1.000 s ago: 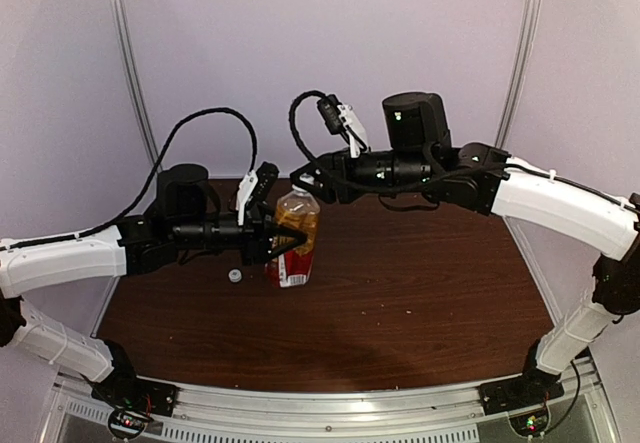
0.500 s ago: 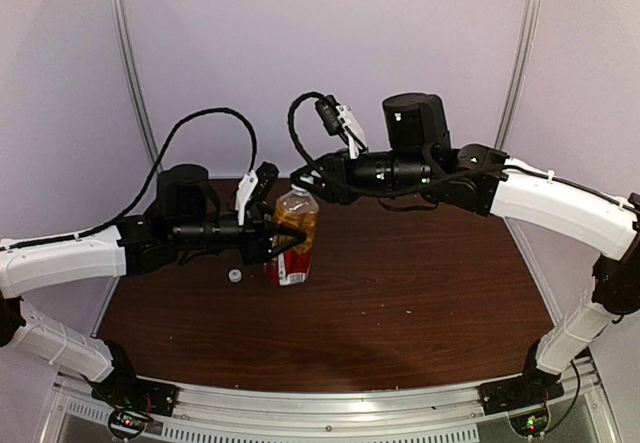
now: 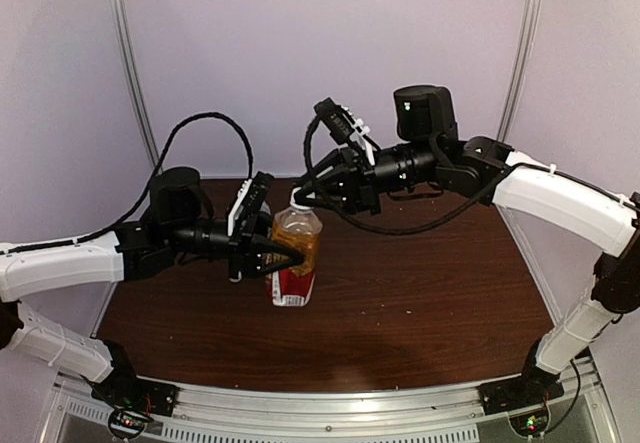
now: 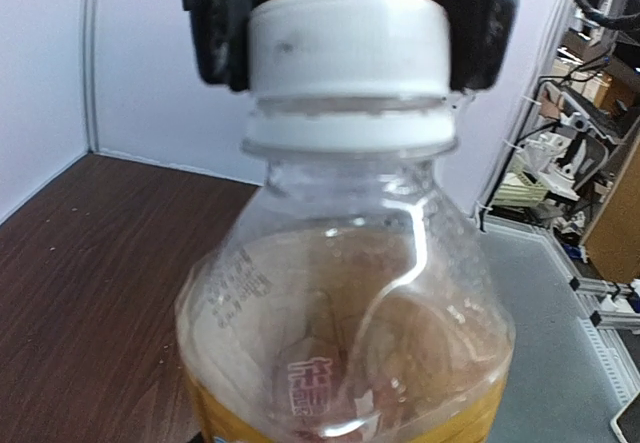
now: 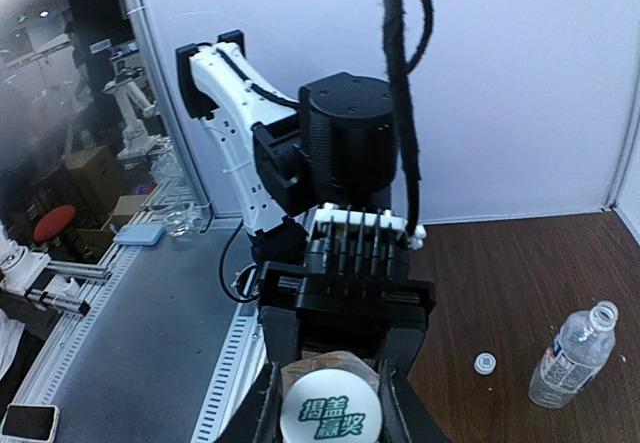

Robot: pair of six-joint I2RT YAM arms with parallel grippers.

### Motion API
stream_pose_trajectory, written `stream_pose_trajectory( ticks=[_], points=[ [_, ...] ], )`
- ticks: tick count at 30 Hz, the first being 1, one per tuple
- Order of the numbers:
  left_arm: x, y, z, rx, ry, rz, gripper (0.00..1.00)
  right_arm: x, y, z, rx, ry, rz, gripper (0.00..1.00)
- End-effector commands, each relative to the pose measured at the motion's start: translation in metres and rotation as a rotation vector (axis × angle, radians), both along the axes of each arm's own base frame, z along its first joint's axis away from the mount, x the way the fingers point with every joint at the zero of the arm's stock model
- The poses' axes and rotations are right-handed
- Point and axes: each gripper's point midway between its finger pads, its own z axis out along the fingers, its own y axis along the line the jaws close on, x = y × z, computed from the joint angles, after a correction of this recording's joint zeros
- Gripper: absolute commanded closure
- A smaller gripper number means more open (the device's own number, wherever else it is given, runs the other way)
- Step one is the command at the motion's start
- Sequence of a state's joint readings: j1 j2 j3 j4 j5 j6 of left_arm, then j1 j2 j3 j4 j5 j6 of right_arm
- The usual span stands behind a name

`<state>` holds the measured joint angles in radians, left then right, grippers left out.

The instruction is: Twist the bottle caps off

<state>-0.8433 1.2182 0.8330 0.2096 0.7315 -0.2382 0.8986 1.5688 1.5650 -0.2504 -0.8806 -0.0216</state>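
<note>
Everything here turns on the cap (image 4: 348, 43) sitting dead centre between your right jaws. They reach it from the right, one finger (image 4: 215, 23) on each side, pinched onto the white rim, and the right wrist view looks straight down on its green-printed top. The amber bottle (image 3: 293, 253) stands upright with its long axis vertical and about crosswise to that wrist, so I'd guess a plain wrist roll wouldn't turn the cap on its own thread. Your left jaws are clamped round the bottle's body from the left, below the shoulder, so that arm is your anchor and the right one does the twisting. The base looks to be up off the counter (image 3: 420, 293), though I can't say for sure. The cap looks fully seated on the neck ring, with no gap showing. Off to the side, the clear bottle (image 5: 575, 358) is already open-necked, with its loose cap (image 5: 485, 363) lying near it.
</note>
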Motion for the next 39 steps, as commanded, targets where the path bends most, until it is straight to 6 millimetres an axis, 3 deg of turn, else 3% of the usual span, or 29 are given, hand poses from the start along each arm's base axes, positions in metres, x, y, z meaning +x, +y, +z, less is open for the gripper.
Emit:
stream_pose_trajectory(
  ticks=[1, 6, 12, 22, 28, 33, 39],
  points=[
    [-0.04, 0.005, 0.042, -0.152, -0.062, -0.213, 0.68, -0.026, -0.01, 0.0, 0.036, -0.06, 0.248, 0.85],
    [-0.037, 0.004, 0.04, -0.146, -0.062, -0.198, 0.68, -0.018, -0.011, 0.004, 0.039, -0.026, 0.195, 0.8],
    [-0.027, 0.001, 0.035, -0.126, -0.06, -0.15, 0.68, -0.002, -0.013, 0.012, 0.043, 0.005, 0.053, 0.65],
    [0.007, 0.0, 0.02, -0.035, -0.068, 0.049, 0.67, 0.013, -0.023, 0.03, 0.068, 0.085, -0.134, 0.31],
    [0.028, 0.0, 0.014, 0.007, -0.071, 0.16, 0.67, 0.04, -0.028, 0.041, 0.082, 0.157, -0.361, 0.25],
    [0.04, 0.001, 0.011, 0.028, -0.065, 0.221, 0.67, 0.06, -0.026, 0.031, 0.049, 0.188, -0.536, 0.21],
    [0.049, 0.002, 0.009, 0.046, -0.064, 0.271, 0.67, 0.063, -0.012, 0.012, 0.002, 0.216, -0.565, 0.2]
  ],
)
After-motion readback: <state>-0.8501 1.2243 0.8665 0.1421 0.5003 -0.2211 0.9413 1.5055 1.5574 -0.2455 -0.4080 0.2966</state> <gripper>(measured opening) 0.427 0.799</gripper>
